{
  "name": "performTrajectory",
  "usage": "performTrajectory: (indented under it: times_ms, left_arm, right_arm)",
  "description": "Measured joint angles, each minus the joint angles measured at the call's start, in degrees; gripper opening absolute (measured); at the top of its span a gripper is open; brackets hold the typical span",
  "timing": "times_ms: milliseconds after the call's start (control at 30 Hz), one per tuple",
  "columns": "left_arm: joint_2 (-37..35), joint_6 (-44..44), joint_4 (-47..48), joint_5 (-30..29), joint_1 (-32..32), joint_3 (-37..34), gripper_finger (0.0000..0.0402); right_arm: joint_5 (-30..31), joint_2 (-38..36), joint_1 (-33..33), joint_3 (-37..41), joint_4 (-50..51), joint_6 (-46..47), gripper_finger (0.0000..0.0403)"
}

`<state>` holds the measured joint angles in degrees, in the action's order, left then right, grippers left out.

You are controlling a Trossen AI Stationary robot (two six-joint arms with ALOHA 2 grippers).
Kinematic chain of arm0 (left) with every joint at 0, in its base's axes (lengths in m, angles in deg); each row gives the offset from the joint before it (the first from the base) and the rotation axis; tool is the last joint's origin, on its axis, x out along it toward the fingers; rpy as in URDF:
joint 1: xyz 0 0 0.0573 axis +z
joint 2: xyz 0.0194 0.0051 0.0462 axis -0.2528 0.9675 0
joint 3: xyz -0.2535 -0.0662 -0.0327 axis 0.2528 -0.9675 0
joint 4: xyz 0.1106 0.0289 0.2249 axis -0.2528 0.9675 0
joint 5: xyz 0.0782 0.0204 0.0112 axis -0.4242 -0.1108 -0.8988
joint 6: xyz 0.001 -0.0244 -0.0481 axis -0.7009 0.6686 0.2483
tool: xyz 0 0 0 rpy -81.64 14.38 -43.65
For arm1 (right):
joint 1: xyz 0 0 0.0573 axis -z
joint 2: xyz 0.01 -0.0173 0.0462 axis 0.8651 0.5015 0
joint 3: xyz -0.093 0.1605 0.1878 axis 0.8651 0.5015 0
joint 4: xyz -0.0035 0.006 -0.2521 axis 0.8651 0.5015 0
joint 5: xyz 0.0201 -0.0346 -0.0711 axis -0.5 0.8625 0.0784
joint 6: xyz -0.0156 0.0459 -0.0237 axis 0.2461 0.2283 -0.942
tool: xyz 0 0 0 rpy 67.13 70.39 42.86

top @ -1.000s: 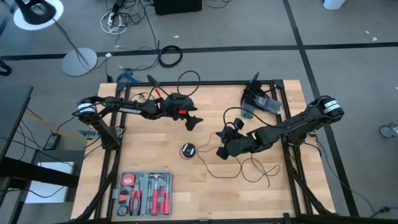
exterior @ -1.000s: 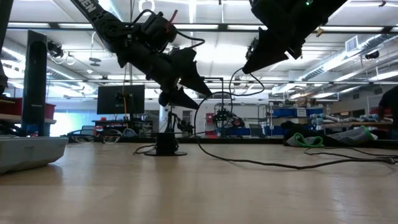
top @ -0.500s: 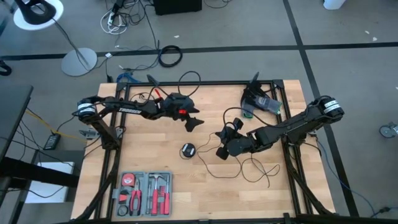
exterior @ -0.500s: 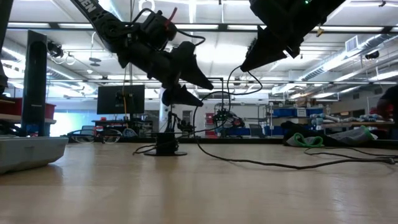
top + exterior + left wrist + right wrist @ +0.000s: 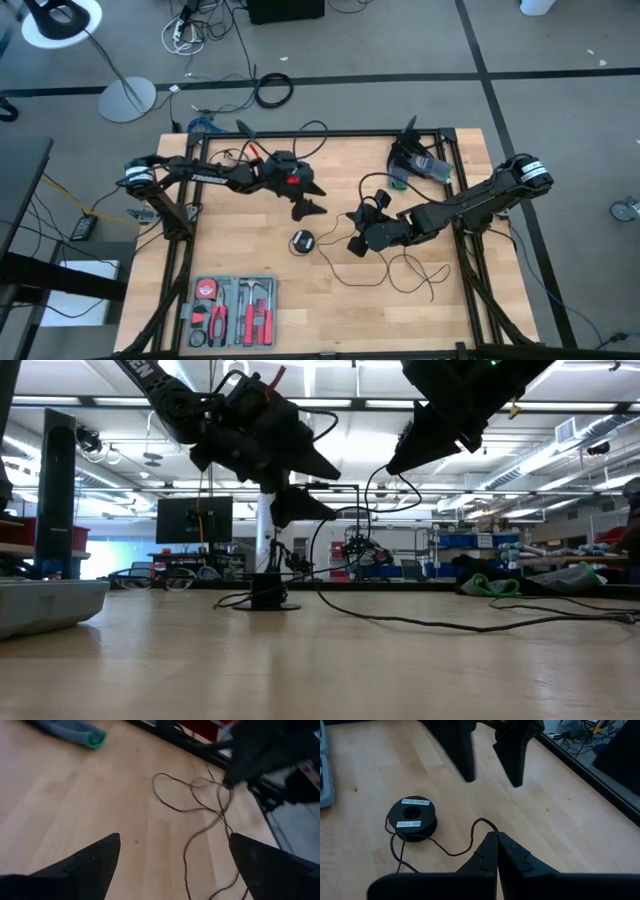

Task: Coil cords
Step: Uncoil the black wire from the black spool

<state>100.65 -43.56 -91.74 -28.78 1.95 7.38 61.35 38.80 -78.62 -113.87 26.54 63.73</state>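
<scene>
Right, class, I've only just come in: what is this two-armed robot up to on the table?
It is tidying a thin black cord that sprawls in loose loops over the wooden table. The right gripper is shut on the cord and holds part of it up off the table, near the middle. The cord runs on to a small round spool lying flat. The left gripper hangs open above the table just behind the spool, holding nothing. The cord is not yet coiled.
</scene>
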Motion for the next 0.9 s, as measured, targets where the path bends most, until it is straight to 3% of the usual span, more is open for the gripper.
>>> performTrajectory:
  times_ms: [133, 400, 767, 900]
  left_arm:
    - [0.0, -3.8, -0.6, -2.3, -3.3, 0.0, 0.0379]
    - [0.0, -14.0, -5.1, -18.6, -9.3, 0.0, 0.0379]
    - [0.0, -14.5, -7.1, -23.5, -11.0, 0.0, 0.0379]
    - [0.0, -14.5, -8.0, -30.7, -11.6, 0.0, 0.0377]
  right_arm:
    - [0.0, 0.0, 0.0, 0.0, 0.0, 0.9, 0.0000]
    - [-0.5, 0.0, 0.0, 0.0, -2.4, 0.0, 0.0000]
    - [-0.5, 0.0, 0.4, 0.0, -10.5, -4.9, 0.0000]
    - [-3.2, 0.1, 0.9, 0.0, -13.0, -5.2, 0.0000]
